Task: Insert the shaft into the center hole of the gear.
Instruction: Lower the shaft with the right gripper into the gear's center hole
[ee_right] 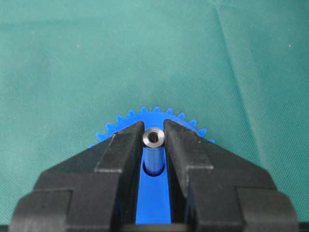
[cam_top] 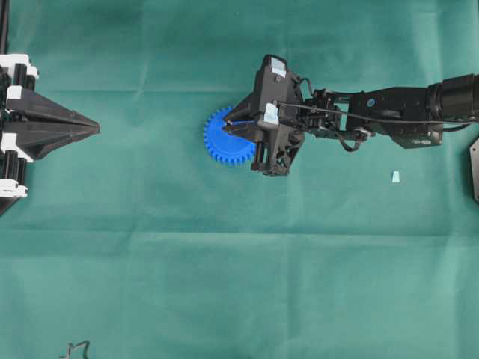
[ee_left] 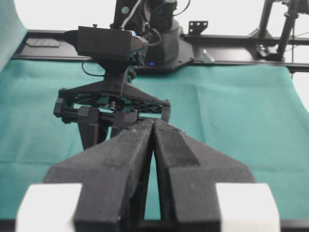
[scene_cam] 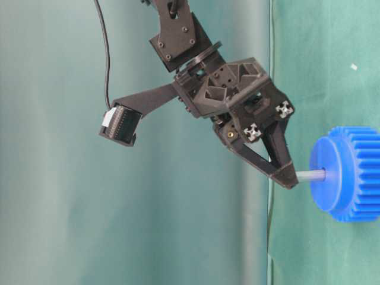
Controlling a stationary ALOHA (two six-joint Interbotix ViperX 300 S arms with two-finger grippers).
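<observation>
Evenly, softly lit from above; faint shadows only. Sharp overhead and table-level views. Blown-out white background in left wrist view; blurred near fingers (ee_left: 125, 164) there. Mild glare on the shaft (ee_right: 154, 137) end.

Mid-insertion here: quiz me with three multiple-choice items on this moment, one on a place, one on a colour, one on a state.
1. Where is the shaft?
A. Lying loose on the cloth
B. Between the right gripper's fingers, its far end at the gear's middle
C. In the left gripper

2. What colour is the gear?
A. Red
B. Bright blue
C. White

3. How is the left gripper?
A. Shut and empty, away from the gear
B. Wide open over the gear
C. Shut on the gear

Answers:
1. B: the right gripper pinches the grey pin in the right wrist view, and the table-level view shows it reaching the hub.
2. B: blue in every view.
3. A: its fingers meet with nothing between them.
</observation>
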